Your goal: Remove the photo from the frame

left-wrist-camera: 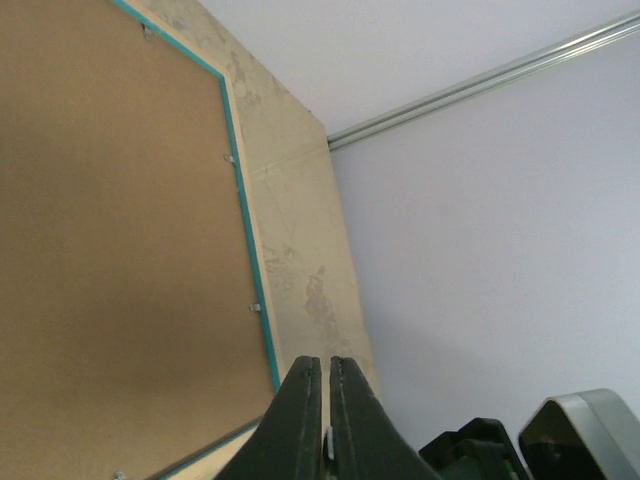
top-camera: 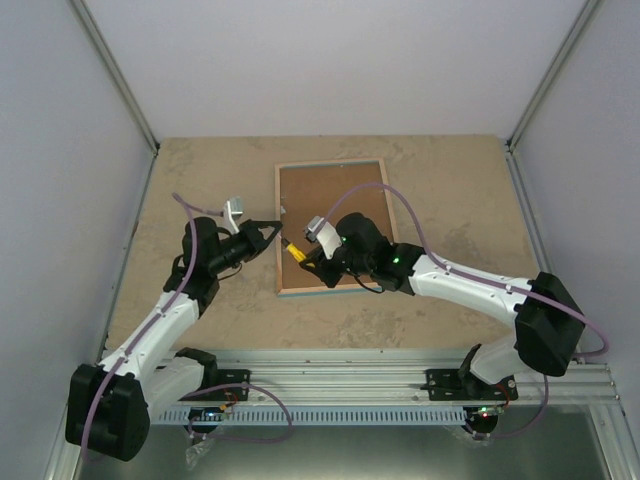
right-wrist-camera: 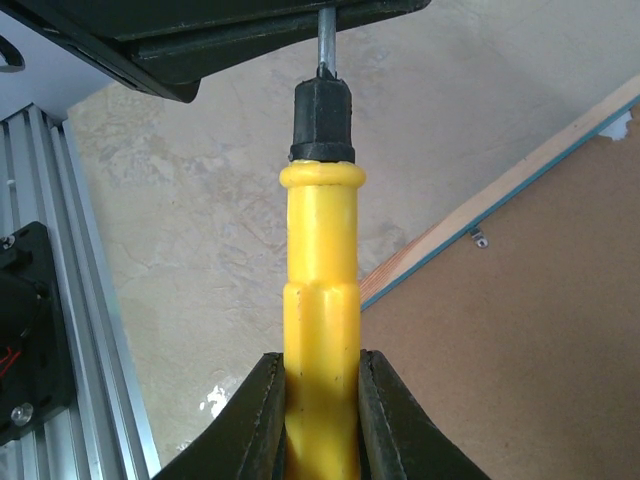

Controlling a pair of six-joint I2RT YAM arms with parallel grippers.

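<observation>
Risk of skidding: left gripper [top-camera: 272,233], pinched shut on the screwdriver's shaft just beside the frame [top-camera: 335,195], pins nothing down. It lies back-up on the table [top-camera: 450,200]; photo hidden beneath. Further right, right gripper [top-camera: 316,262] clamps the yellow screwdriver [right-wrist-camera: 320,260] by its handle, jaws narrowly apart, over the near-left corner; a slip could gouge the fibreboard.

The desk [top-camera: 440,190] is showing a mottled beige, stone-like top that is running back to the pale enclosure walls. The frame [top-camera: 320,195] is lying flat on it, face down, with its brown fibreboard back facing up, and it is sitting near the middle of the surface, turned slightly off square. A thin turquoise border and a light wood rim are edging the board. What look like small metal clips [left-wrist-camera: 254,307] are sitting along the board's edge. An aluminium rail [top-camera: 350,365] is running along the desk's near edge.
</observation>
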